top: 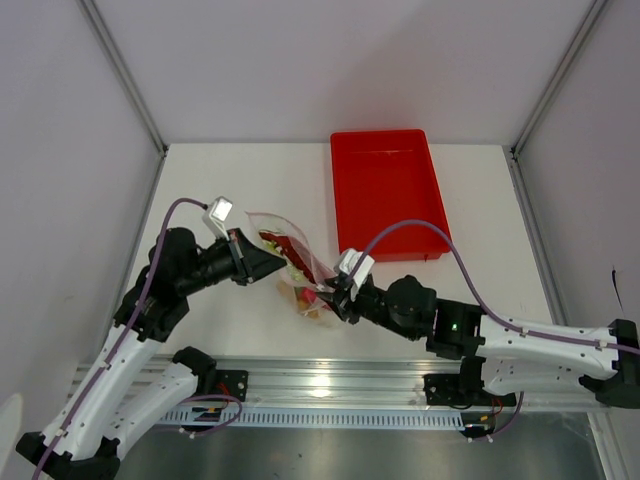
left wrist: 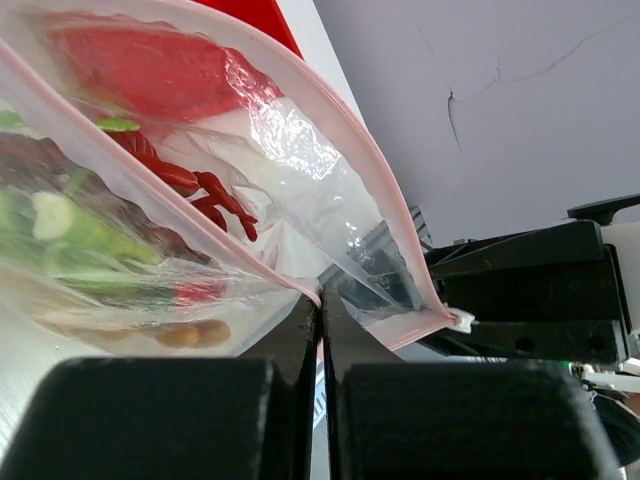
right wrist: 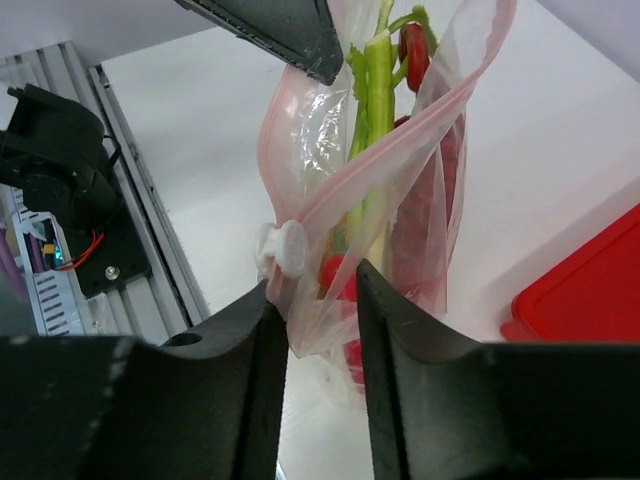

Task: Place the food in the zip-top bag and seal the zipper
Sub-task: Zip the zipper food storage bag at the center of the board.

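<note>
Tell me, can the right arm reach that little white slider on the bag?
Probably yes: the white slider sits right beside the right gripper, nothing between them, and the edge of the zip-top bag lies between its jaws.

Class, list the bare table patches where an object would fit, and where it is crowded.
Free: the table between the left wall and red tray; the near strip along the rail. Crowded: centre, where left gripper, right gripper and zip-top bag meet.
</note>
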You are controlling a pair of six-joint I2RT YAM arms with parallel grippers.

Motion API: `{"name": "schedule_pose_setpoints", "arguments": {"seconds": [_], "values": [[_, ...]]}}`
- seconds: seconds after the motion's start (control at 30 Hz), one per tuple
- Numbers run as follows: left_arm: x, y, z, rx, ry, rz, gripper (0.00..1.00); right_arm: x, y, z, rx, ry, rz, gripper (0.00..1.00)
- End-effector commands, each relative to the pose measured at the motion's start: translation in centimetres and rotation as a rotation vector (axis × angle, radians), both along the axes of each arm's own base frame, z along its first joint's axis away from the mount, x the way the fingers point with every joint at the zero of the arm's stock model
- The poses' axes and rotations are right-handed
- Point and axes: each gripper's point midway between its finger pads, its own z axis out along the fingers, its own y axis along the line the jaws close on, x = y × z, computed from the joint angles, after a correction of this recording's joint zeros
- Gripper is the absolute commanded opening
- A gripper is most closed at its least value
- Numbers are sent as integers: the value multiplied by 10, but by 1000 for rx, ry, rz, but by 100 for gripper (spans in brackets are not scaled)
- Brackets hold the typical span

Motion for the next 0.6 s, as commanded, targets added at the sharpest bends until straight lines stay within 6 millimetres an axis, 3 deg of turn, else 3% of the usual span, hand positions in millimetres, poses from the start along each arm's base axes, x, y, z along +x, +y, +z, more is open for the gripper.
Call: {"name": "schedule_pose_setpoints", "arguments": {"seconds": [0.0, 0.03, 0.07, 0.1, 0.3, 0.37, 0.43, 0.47, 0.57], "values": [[-4, -1, 18, -27, -35, -23, 0, 8, -3, 28, 111, -39, -15, 33], [-4, -2, 19, -29, -39, -26, 1, 8, -4, 29, 122, -37, -12, 26], [-5, -2, 18, -27, -35, -31, 1, 17, -9, 30, 147, -30, -29, 7], [-5, -2, 18, -28, -37, -31, 1, 17, -10, 28, 144, -29, -29, 0], [-2, 1, 17, 3, -59, -20, 4, 20, -14, 38, 193, -7, -11, 0], [0, 5, 17, 31, -88, -6, 19, 23, -17, 37, 193, 6, -7, 0], [1, 8, 25, 52, -158, -4, 26, 21, -16, 38, 205, 42, 18, 0], [3, 10, 29, 59, -189, 6, 34, 25, -18, 35, 196, 57, 7, 0], [0, 12, 53, 43, -316, 1, 48, 25, -17, 30, 192, 110, 24, 0]]}}
